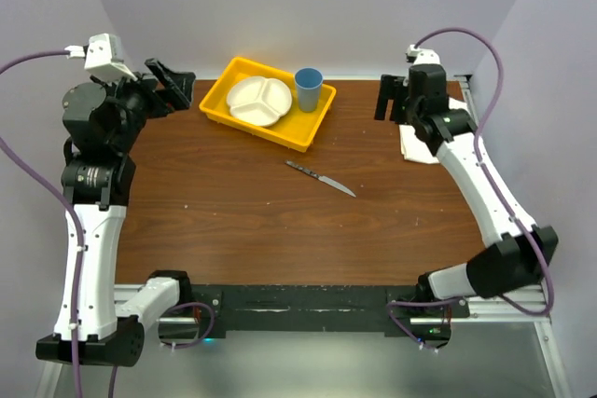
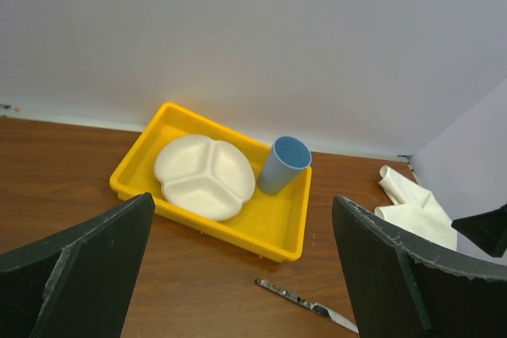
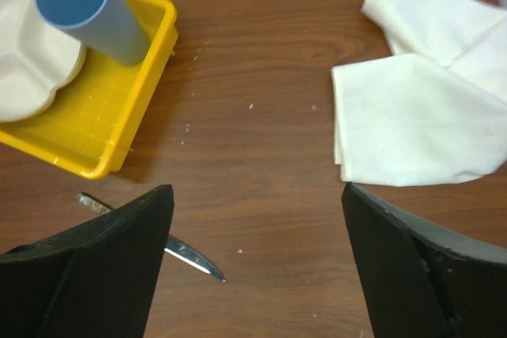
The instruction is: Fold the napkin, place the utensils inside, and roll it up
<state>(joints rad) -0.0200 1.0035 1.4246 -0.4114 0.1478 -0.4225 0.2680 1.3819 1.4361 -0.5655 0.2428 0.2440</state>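
table [image 3: 261, 140]: wood grain, satin, dust specks | napkin [image 3: 412, 116], ahead-right of right gripper [image 3: 257, 195]: white cloth, matt, creased | tray [image 3: 103, 128], ahead-left: yellow plastic, slight gloss, gridded floor | cup [image 3: 99, 17]: blue plastic, matt | plate [image 3: 32, 57]: white, smooth | knife [image 3: 194, 257] by left finger: blade bright metal | fingers [image 3: 103, 275]: black, matt, grainy

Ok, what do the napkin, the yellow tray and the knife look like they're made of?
The napkin looks like thin matte white cloth, softly folded and creased. The yellow tray is probably moulded plastic, slightly glossy, with a gridded floor. The knife has a shiny blade, likely steel; the dark handle is unclear.
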